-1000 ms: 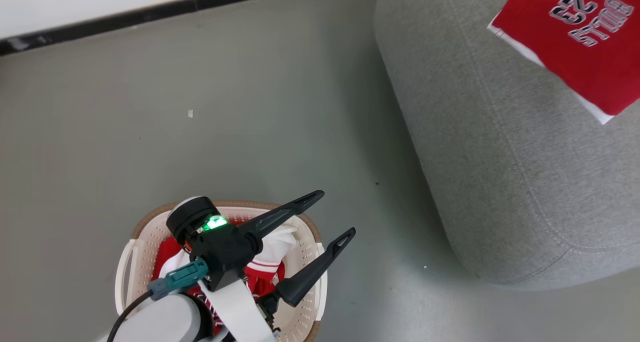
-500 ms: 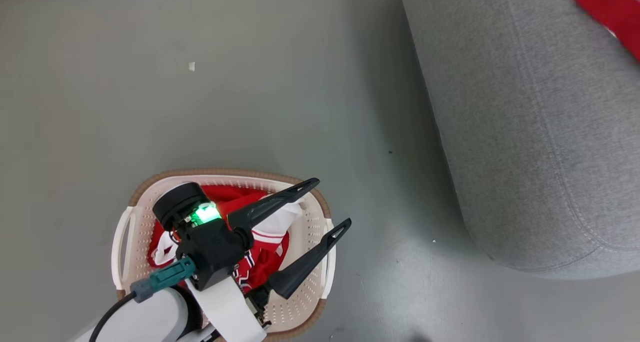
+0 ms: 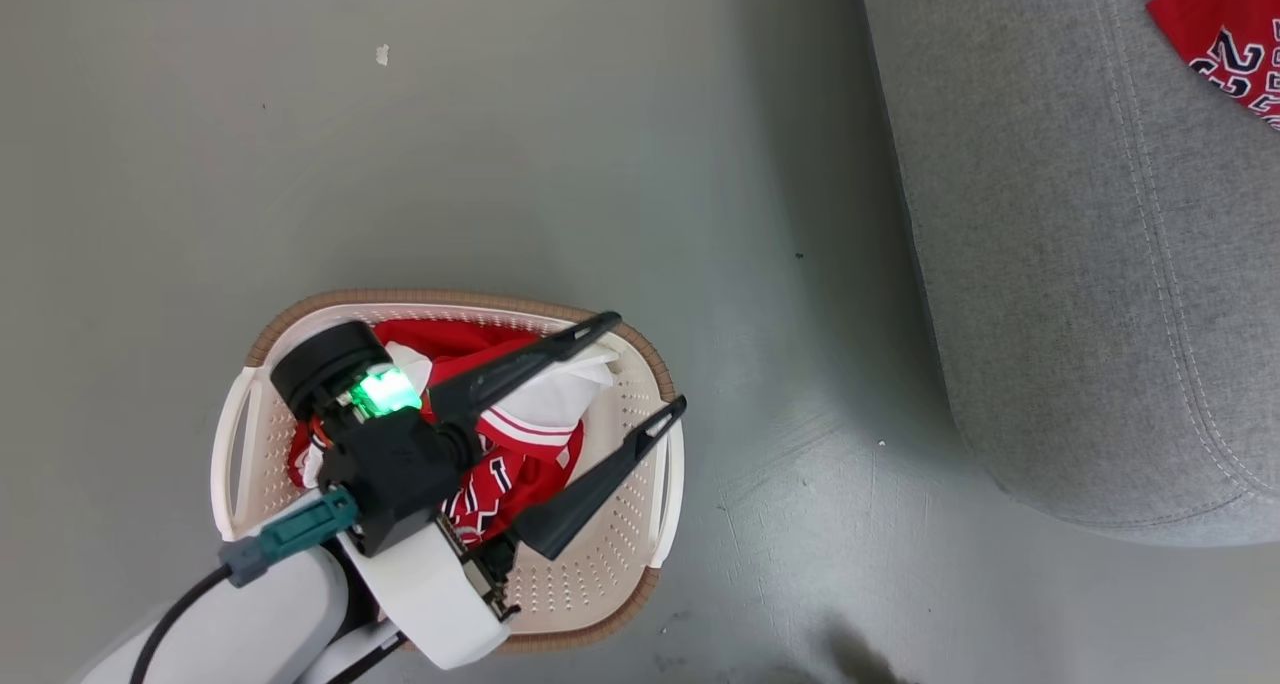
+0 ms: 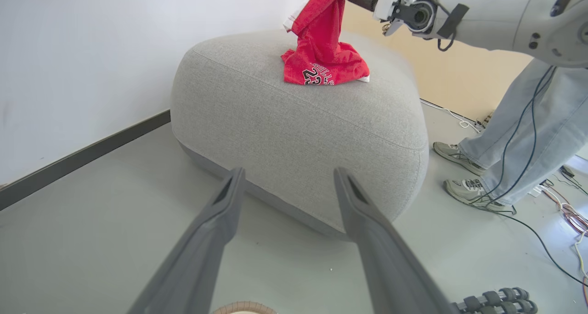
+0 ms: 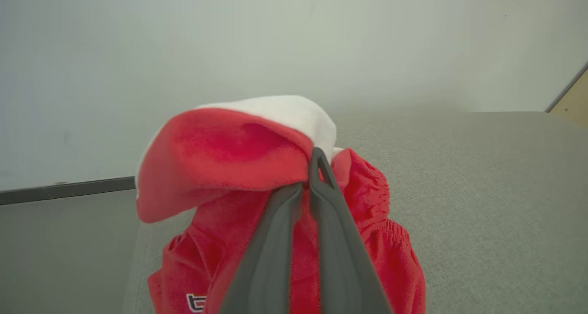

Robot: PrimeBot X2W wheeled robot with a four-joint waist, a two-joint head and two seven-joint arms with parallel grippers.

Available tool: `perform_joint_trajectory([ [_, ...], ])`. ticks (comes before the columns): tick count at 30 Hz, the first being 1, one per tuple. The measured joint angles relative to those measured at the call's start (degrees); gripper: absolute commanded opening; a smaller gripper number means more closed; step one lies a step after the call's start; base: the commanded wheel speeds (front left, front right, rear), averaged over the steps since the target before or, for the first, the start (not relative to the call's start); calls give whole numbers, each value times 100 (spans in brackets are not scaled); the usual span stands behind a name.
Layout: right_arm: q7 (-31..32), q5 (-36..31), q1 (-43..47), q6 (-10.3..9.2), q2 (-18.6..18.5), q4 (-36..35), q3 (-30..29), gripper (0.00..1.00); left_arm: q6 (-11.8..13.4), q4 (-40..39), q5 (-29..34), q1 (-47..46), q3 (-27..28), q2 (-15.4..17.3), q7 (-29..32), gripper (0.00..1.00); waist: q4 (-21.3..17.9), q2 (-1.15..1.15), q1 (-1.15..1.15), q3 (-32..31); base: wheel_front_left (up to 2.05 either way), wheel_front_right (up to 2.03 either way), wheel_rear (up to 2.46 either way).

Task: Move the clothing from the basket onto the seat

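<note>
The red basketball garment with a white panel [image 5: 239,148] hangs pinched between the closed fingers of the right gripper [image 5: 308,176]. Its lower folds rest on top of the large light grey upholstered seat [image 4: 298,121] directly beneath that gripper. The rest of the red-and-white clothing [image 3: 525,444] lies heaped in the cream perforated plastic basket with a brown rim [image 3: 450,298], just under the left gripper [image 3: 645,362]. That gripper's jaws stand wide apart and hold nothing, with one finger over the pile and the other over the basket's side rim.

The nearest risk is at the right gripper. If the thin cloth clings to the fingers on release, pulling the arm away could drag it toward the seat's rounded shoulder and off.

At the left gripper, a descent with this spread could set the outer finger on or outside the rim. That would shove or tip the light basket on the smooth grey floor [image 3: 500,164]. A grab into the tangled heap might also lift two pieces, and the trailing one could drop between basket and seat.

Beyond the seat, past the right gripper, a person's legs [image 4: 514,135] and loose cables [image 4: 551,213] stand close. A wide swing of the arm there could reach them.
</note>
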Motion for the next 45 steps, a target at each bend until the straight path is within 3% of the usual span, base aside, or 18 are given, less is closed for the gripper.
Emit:
perform_joint_trajectory([
  [6,1,-159,185,1,254,108,-105,0,-8,80,0,-72,30,37,-120,100,-13,0,0,38,0,0,0],
  [18,2,-136,438,0,318,751,-176,0,-25,274,-2,-159,-13,34,-302,100,-87,0,0,-128,0,0,0],
  [20,1,-237,447,0,426,697,-226,36,-25,319,-9,-159,-13,40,-352,100,-104,0,0,-177,0,0,0],
  [21,1,-254,452,1,500,693,-237,46,-25,339,-10,-159,-13,38,-354,100,-113,0,0,-205,0,0,0],
  [22,1,-254,452,1,500,693,-237,64,-25,339,-10,-159,-13,38,-354,100,-113,0,0,-205,0,0,0],
  [23,1,-278,487,1,565,689,-235,90,-26,367,-10,-159,-13,37,-355,100,-123,0,0,-234,0,0,0],
  [24,1,-286,570,1,612,731,-236,100,-26,422,-30,-158,-18,37,-407,100,-144,0,0,-297,0,0,0],
  [38,1,-154,653,1,449,1025,-57,100,-33,667,-115,-147,-63,-1,-605,100,-230,0,0,-768,0,0,0],
  [45,1,-25,745,0,314,670,18,100,-33,851,-160,-120,-29,-19,-704,100,-247,0,0,-1021,0,0,0],
])
